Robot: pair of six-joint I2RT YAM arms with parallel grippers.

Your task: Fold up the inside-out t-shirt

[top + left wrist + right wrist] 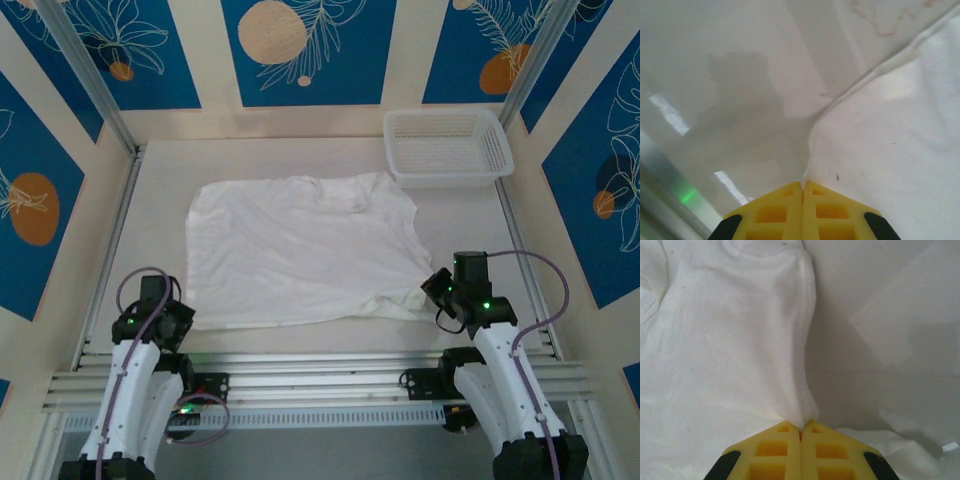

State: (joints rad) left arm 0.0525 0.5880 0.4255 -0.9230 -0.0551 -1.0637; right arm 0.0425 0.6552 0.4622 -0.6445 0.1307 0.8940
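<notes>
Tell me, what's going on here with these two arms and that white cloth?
Two robot arms are about to fold a white t-shirt that lies spread and wrinkled on the table. The left end effector is closed on its near left corner, and the right end effector is pinching its near right edge. No fold has been made yet. A white mesh basket sits at the far right.

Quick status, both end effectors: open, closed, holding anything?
Left end effector: closed, pinching the t-shirt at its near left corner.
Right end effector: closed, pinching the t-shirt's near right edge.
</notes>
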